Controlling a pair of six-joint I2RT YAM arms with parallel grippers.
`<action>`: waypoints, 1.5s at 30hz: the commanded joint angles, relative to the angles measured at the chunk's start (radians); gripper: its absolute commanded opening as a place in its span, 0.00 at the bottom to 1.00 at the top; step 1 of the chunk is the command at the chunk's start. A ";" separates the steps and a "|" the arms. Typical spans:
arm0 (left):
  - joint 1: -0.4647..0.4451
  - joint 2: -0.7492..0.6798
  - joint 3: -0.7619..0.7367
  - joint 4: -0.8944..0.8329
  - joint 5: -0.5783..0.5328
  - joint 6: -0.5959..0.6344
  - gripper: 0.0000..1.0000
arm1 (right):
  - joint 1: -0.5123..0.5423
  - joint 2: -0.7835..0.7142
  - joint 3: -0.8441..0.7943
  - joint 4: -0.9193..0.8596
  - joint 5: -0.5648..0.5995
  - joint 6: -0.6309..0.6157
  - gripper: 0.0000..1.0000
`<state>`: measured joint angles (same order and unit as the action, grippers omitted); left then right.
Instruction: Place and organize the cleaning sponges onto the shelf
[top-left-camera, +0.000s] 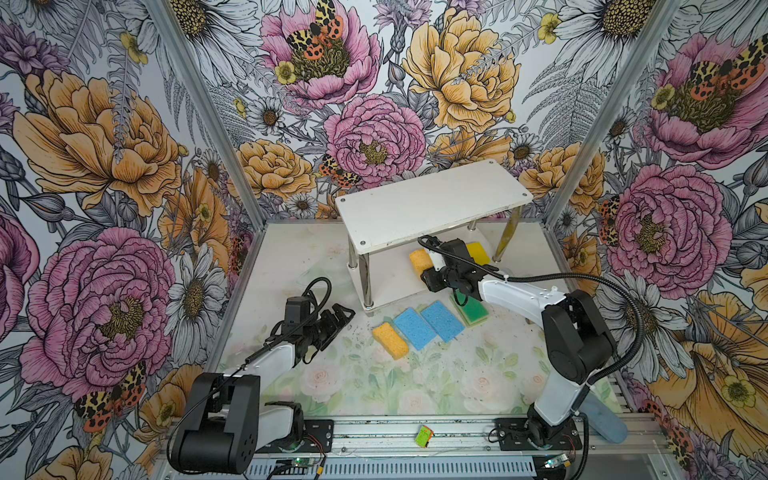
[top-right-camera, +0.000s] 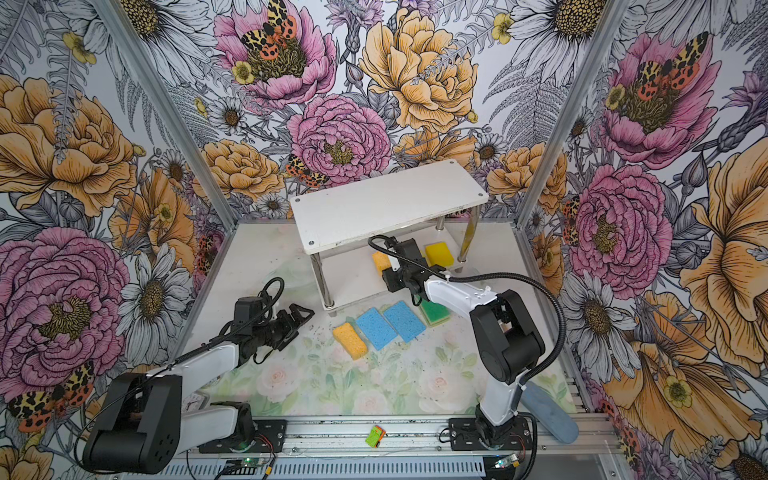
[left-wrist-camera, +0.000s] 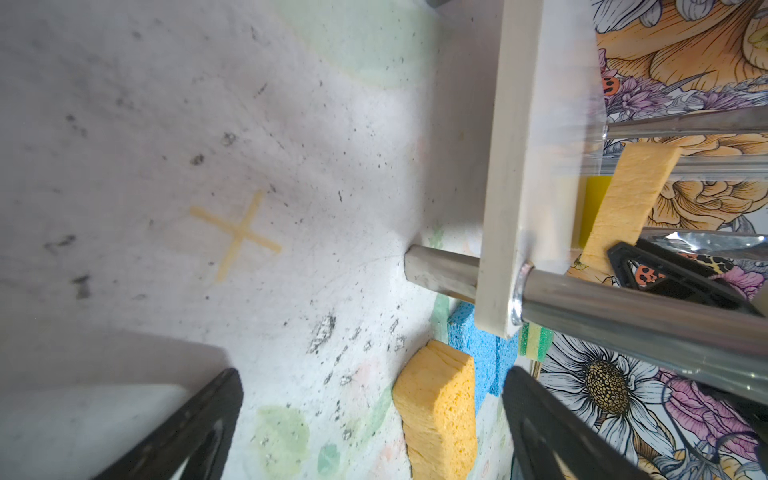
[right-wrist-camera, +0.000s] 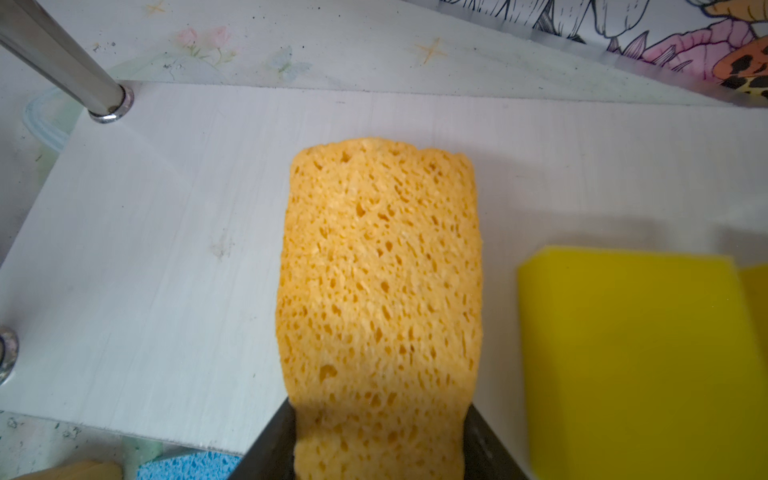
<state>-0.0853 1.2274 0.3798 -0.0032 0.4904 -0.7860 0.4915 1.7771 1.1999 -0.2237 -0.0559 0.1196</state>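
The porous orange sponge hangs under the top of the shelf, over the lower board. Only its near end is pinched, so most of its soft length sticks out with nothing under it. That overhang is what I judge most likely to cause trouble. The left wrist view suggests the sponge is tilted, not flat, and I cannot tell whether it touches the board. If it is let go like this, it may flop down skewed or bump the bright yellow sponge, which lies just beside it across a narrow gap, and the row would be spoiled. If it is pushed deeper, its far end could catch on the board and fold. The arm also reaches in low beside a chrome leg, so a lift while backing out could knock the light shelf askew. The right tool is clamped on the sponge's long sides, and the sponge runs straight out ahead of the fingers toward the board's back edge. On the desk in front of the shelf wait a second orange sponge, 2 blue sponges and a green-topped sponge. The left tool hovers wide and empty, well apart from the held sponge.
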 joint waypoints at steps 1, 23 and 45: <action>-0.006 -0.024 0.022 -0.009 0.012 0.021 0.99 | -0.005 0.010 0.037 0.011 0.014 -0.009 0.45; -0.006 -0.028 0.019 -0.010 0.011 0.017 0.99 | -0.018 0.010 0.036 0.000 0.010 -0.027 0.53; -0.007 -0.023 0.024 -0.008 0.015 0.019 0.99 | -0.019 0.039 0.049 0.000 0.017 -0.029 0.59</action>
<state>-0.0853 1.2171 0.3801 -0.0109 0.4904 -0.7860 0.4786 1.8023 1.2137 -0.2276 -0.0525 0.1028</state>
